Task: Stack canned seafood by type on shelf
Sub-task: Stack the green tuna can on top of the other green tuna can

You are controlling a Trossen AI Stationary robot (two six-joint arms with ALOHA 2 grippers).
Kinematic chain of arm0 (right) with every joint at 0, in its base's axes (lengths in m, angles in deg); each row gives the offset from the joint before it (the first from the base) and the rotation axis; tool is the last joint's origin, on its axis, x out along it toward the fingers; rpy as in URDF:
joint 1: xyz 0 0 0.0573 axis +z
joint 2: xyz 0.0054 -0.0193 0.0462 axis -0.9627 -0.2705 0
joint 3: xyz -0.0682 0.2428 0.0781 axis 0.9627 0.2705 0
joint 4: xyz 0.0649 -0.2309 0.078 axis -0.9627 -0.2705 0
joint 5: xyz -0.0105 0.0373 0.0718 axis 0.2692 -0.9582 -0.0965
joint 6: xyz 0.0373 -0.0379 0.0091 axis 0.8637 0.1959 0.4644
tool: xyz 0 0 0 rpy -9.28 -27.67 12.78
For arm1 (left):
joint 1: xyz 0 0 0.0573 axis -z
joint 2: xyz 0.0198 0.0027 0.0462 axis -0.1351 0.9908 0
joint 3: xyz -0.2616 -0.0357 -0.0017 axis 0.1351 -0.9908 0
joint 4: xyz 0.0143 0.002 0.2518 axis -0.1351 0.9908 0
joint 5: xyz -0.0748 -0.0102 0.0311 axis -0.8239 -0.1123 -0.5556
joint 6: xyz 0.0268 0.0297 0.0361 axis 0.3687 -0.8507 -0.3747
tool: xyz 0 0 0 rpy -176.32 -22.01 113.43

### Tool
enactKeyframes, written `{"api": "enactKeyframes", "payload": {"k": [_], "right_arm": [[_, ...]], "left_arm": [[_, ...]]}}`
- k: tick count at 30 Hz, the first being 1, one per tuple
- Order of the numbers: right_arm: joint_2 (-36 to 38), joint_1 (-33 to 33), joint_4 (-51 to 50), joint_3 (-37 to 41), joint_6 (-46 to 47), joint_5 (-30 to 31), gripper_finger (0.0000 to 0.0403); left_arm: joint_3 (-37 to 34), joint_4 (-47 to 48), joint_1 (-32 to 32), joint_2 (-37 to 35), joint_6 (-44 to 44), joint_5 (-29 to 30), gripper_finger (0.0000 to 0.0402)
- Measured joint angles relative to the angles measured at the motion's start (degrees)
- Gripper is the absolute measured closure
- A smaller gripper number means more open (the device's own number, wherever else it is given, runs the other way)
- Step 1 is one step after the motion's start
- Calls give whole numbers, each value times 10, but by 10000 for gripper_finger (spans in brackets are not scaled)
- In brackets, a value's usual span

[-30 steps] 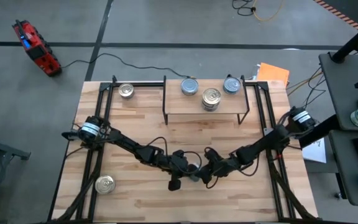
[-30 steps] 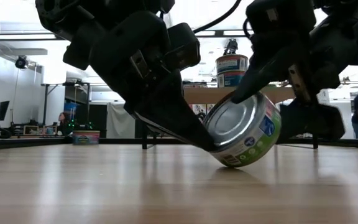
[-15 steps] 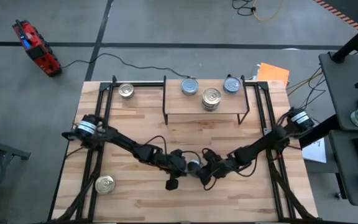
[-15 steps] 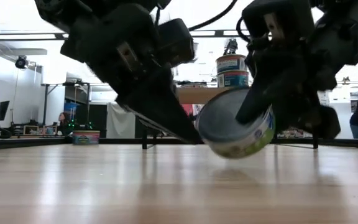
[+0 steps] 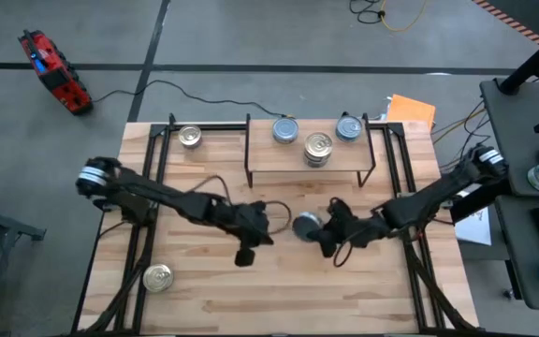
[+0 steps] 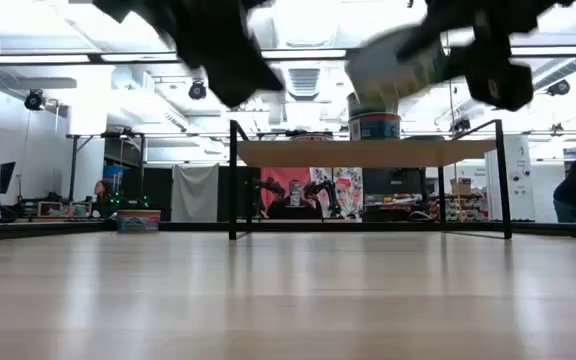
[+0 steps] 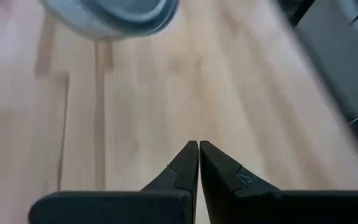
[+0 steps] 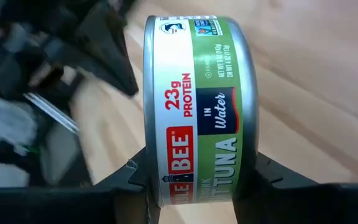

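Overhead, the shelf (image 5: pixel 309 161) lies straight beyond the right gripper (image 5: pixel 318 227), whose jaws pinch a tuna can (image 8: pixel 197 106) held on edge above mid-table, while the left gripper (image 7: pixel 198 155), jaws pressed together, is beside it.

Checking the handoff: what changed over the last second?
The right gripper, shut on the tuna tin, lifted it off the tabletop; earlier it sat tilted there between both grippers. The left gripper stayed shut and backed away leftward. Tins on the shelf and the tabletop did not move.
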Motion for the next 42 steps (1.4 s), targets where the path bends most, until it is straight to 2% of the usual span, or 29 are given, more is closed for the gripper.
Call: {"api": "enactKeyframes", "payload": {"k": [5, 11, 13, 17, 21, 25, 29, 32, 35, 39, 42], "right_arm": [[45, -3, 22, 0, -25, 49, 275], [69, -21, 66, 0, -70, 68, 275], [74, -31, 69, -3, -83, 67, 275], [81, -60, 62, -31, -129, 46, 275], [84, -100, 5, -79, -168, -6, 275], [81, -139, -123, -146, -200, -41, 275], [79, -176, -248, -220, -237, -61, 275], [78, -211, -316, -268, -262, -83, 275], [78, -253, -323, -300, -285, -127, 275], [69, -314, -321, -328, -318, -183, 275], [57, -344, -299, -334, -349, -208, 275]], "left_arm": [[4, -45, -13, -80, 25, -51, 401], [4, -109, -22, -172, 36, 0, 402], [4, -116, -34, -199, 71, 1, 401], [5, -141, -85, -231, 167, -135, 401], [12, -142, -122, -237, 215, -151, 401], [37, -137, -163, -227, 215, -120, 401], [84, -104, -214, -212, 240, -123, 388], [143, -19, -251, -194, 218, -136, 362], [223, 91, -286, -160, 165, -171, 325], [329, 198, -323, -103, 40, -225, 267], [387, 243, -337, -62, -72, -254, 227]]}}
